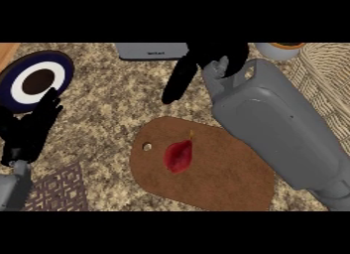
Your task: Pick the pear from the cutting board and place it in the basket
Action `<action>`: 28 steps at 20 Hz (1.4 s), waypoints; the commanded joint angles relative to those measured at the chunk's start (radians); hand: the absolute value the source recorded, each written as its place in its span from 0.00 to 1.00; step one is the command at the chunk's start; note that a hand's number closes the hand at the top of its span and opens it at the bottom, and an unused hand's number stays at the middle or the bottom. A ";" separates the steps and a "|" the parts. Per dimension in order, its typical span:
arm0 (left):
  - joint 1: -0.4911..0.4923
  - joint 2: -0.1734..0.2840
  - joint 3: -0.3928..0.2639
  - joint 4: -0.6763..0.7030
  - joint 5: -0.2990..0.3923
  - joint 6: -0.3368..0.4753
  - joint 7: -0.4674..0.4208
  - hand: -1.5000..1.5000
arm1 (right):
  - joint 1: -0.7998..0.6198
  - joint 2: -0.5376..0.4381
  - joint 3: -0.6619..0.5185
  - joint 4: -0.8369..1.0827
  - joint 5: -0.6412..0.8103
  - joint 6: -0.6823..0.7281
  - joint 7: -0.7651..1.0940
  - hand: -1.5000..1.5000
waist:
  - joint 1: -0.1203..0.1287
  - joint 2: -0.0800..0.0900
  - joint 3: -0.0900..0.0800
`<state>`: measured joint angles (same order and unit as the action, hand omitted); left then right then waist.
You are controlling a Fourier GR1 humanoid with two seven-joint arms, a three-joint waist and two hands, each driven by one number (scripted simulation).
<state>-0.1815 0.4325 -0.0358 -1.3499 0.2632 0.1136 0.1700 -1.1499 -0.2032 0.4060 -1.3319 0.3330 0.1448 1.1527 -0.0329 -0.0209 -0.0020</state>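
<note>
**Reaching past the board, pear not yet taken**

Spreading across the whole view, the speckled table (pixel 97 99) carries everything here. Largest on it, at the right edge, is the wicker basket (pixel 331 89), the place meant for the fruit; its weave runs down the right side, and the right forearm (pixel 287 134) crosses in front of its near wall. That grey forearm slants up from the lower right, passing over the right corner of the board, which suggests the arm has been brought out above the work area rather than down onto it.

Next in size, the brown cutting board (pixel 206 173) lies in the lower middle, a hanging hole near its left end. Up at the left sits a round plate (pixel 32 82), dark blue with a white ring and a brown middle, apart from the board.

The right hand (pixel 206 59) hangs beyond the board's far edge, its fingers released and pointing down and to the left, holding nothing. It is well apart from the fruit, so I judge the grasp has not begun and the hand must come back toward the board and lower.

The left hand (pixel 27 129) rests at the left edge below the plate, fingers straight and up, idle.

Smallest, the red pear (pixel 180 155) lies on its side near the middle of the board, stem toward the far side, untouched.
</note>
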 commanded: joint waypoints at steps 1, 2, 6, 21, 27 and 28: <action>0.000 -0.011 -0.007 -0.023 -0.019 0.026 0.009 0.50 | -0.023 -0.015 -0.051 -0.093 -0.140 0.202 0.248 0.00 | -0.004 -0.001 0.002; 0.032 -0.019 -0.007 -0.050 -0.014 0.023 -0.011 0.50 | 0.018 -0.024 -0.042 -0.109 -0.146 0.188 0.256 0.00 | 0.003 -0.001 0.002; 0.013 0.010 0.030 -0.001 0.000 -0.010 -0.017 0.50 | 0.064 -0.041 -0.061 -0.299 -0.206 0.143 0.332 0.00 | -0.011 0.002 0.001; 0.007 0.008 0.052 0.008 -0.002 -0.058 -0.014 0.50 | 0.639 -0.085 0.145 -0.735 0.152 -0.085 0.150 0.00 | 0.016 0.017 0.002; 0.010 -0.037 0.021 -0.045 -0.037 -0.031 0.013 0.50 | 0.698 0.068 0.194 -0.496 0.380 -0.220 -0.036 0.00 | 0.039 0.021 0.002; -0.048 -0.033 0.022 -0.051 -0.030 -0.023 0.068 0.50 | 0.744 0.047 0.145 -0.462 0.360 -0.274 -0.151 0.00 | 0.035 0.023 0.003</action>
<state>-0.1924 0.4126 -0.0060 -1.3845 0.2399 0.0806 0.1926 -0.4609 -0.2110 0.5588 -1.9004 0.6167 0.0092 1.0605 -0.0041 -0.0016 0.0001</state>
